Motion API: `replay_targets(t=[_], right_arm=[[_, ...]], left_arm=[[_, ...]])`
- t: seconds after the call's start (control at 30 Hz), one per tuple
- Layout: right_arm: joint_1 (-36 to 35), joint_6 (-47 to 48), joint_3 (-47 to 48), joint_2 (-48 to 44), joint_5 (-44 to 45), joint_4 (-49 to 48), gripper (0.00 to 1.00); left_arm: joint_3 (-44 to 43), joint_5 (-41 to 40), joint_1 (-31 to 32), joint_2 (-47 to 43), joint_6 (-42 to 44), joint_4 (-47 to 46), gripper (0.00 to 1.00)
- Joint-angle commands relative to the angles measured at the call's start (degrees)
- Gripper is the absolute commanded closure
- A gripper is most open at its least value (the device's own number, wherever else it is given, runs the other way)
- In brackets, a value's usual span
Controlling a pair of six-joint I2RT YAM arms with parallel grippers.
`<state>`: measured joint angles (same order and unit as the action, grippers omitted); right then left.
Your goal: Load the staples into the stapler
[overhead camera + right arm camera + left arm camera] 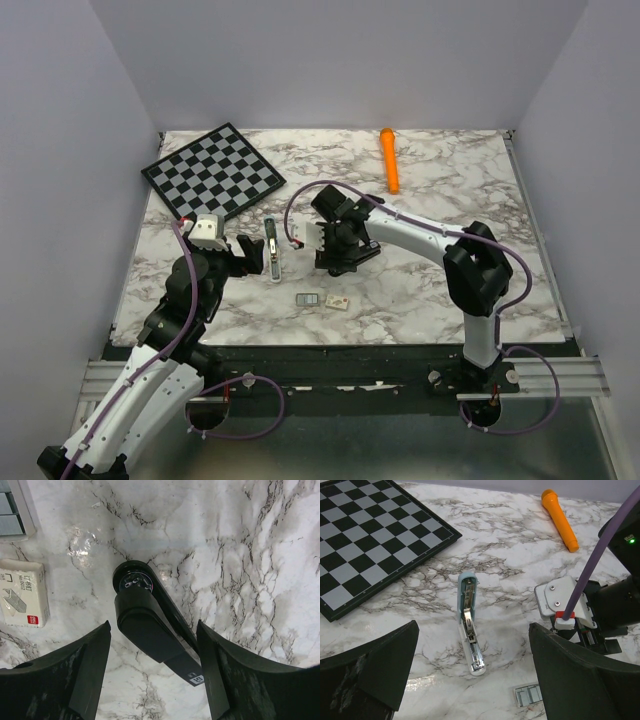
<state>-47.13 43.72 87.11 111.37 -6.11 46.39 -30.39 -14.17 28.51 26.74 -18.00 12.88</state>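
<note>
— Right wrist view: what does it show more fully than the top external view?

— The stapler (147,620). It is black and lies flat on the table (260,555), its round end toward 11 o'clock and its labelled end toward 5. It sits between the fingers of the right pincer (153,625), which stand apart on either side. I cannot tell whether they touch it. From above, the wrist hides part of it.

— And the staples (308,299)?

— They are grey blocks in a pale tray on the table, at 7 o'clock from that pincer in the top view. A small white box (337,302) lies just beside them. The right wrist catches both along its 9 to 10 o'clock edge.

— The left wrist?

— A pale blue object (470,625) with a metal channel, lying opened on the table. It is seen through the gap of the left pincer (473,627), whose fingers are wide apart.

— The table and the room?

— White marble pattern with dark veins. A chessboard (213,170) sits at 10 o'clock and an orange microphone (389,160) at 1 o'clock. Plain pale walls stand on three sides.

— The arms?

— The left arm (170,310) reaches from 7 o'clock toward the centre. The right arm (420,235) rises at 5 o'clock, its elbow bent, its forearm running toward 10 and its wrist turned down.
</note>
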Motion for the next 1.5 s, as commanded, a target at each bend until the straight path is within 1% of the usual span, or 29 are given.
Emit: replay_targets(t=[0.0, 0.17, 0.33, 0.37, 0.4, 0.43, 0.5, 0.53, 0.57, 0.6, 0.67, 0.7, 0.73, 0.8, 0.87, 0.9, 0.97, 1.0, 1.1, 1.17, 1.2, 1.23, 1.33, 1.37, 1.47], right_arm=[[-0.76, 2.06, 1.83, 2.18, 0.05, 1.42, 0.25], [-1.03, 2.33, 2.54, 4.2, 1.45, 1.69, 0.28], [-0.94, 2.24, 3.15, 4.38, 1.71, 1.6, 0.38], [-0.94, 2.24, 3.15, 4.38, 1.8, 1.51, 0.39], [-0.94, 2.15, 3.15, 4.21, 1.98, 1.42, 0.42], [-0.94, 1.98, 3.15, 4.12, 1.98, 1.51, 0.42], [-0.94, 1.45, 3.24, 3.94, 1.63, 1.51, 0.47], [-0.94, 1.28, 3.24, 3.42, 1.45, 1.42, 0.47], [-0.94, 0.75, 3.33, 3.24, 1.45, 1.42, 0.5], [-0.94, 0.49, 3.42, 2.98, 1.45, 1.42, 0.57], [-0.77, -0.39, 3.5, 2.27, 1.63, 1.42, 0.67], [-0.68, -0.83, 3.5, 1.92, 1.37, 1.33, 0.75], [-0.5, -1.1, 3.5, 1.66, 1.1, 1.33, 0.75], [0.02, -2.41, 3.42, 0.34, 0.4, 0.98, 0.83], [0.46, -3.99, 2.89, -1.58, -0.3, 0.11, 0.85], [0.73, -4.69, 2.45, -2.64, -1.79, -0.42, 0.9], [1.86, -6.88, 0.44, -4.75, -3.9, -3.04, 0.94], [2.22, -7.68, -0.44, -7.54, -5.74, -4.19, 0.99], [3.45, -10.32, -4.74, -13.17, -8.21, -8.67, 0.99], [4.24, -12.33, -7.03, -16.35, -9.62, -12.09, 0.99], [4.5, -13.13, -9.65, -17.75, -10.49, -13.33, 0.99], [4.77, -13.92, -10.72, -20.81, -12.5, -14.56, 0.99], [5.65, -16.74, -14.59, -25.83, -16.47, -17.99, 0.99], [5.82, -17.7, -15.38, -27.16, -16.91, -19.13, 0.99], [6.0, -19.63, -18.29, -31.46, -18.15, -21.42, 0.99]], left_arm=[[0.6, -0.94, -0.21, 0.06, 0.25, -1.28, 0.01], [0.6, -0.59, -0.21, 0.33, 0.33, -1.46, 0.01], [0.69, -0.42, -0.21, 0.33, 0.42, -1.37, 0.01], [0.69, -0.42, -0.3, 0.33, 0.42, -1.28, 0.01], [0.69, -0.42, -0.21, 0.33, 0.42, -1.28, 0.01], [0.69, -0.42, -0.21, 0.24, 0.42, -1.37, 0.01], [0.69, -0.33, -0.21, 0.15, 0.42, -1.28, 0.01], [0.69, -0.24, -0.21, 0.15, 0.33, -1.28, 0.01], [0.69, -0.15, -0.21, 0.07, 0.33, -1.28, 0.01], [0.69, -0.06, -0.21, -0.02, 0.33, -1.28, 0.01], [0.77, 0.37, -0.21, 0.06, 0.33, -1.37, 0.01], [0.77, 0.64, -0.21, -0.02, 0.25, -1.46, 0.01], [0.77, 0.81, -0.21, -0.02, 0.25, -1.46, 0.01], [0.77, 1.69, -0.21, -0.02, 0.16, -1.55, 0.01], [0.95, 2.48, -0.21, -0.02, -0.02, -1.81, 0.01], [1.04, 3.88, -0.21, -0.11, -0.02, -1.98, 0.01], [1.21, 5.47, -0.21, -0.11, -0.11, -2.68, 0.01], [1.39, 7.56, -0.21, -0.02, -0.19, -3.04, 0.01], [1.56, 11.7, -0.21, 0.76, -0.81, -5.06, 0.01], [1.13, 16.35, -0.21, 1.73, -1.25, -7.24, 0.01], [0.86, 17.85, -0.21, 3.13, -1.6, -8.04, 0.01], [0.69, 21.52, -0.21, 3.92, -1.6, -8.83, 0.01], [-0.8, 26.9, -0.21, 7.96, -0.12, -11.82, 0.02], [-1.77, 30.31, -0.21, 9.02, 0.42, -12.61, 0.02], [-4.22, 35.68, -0.21, 13.33, 3.14, -12.53, 0.02]])
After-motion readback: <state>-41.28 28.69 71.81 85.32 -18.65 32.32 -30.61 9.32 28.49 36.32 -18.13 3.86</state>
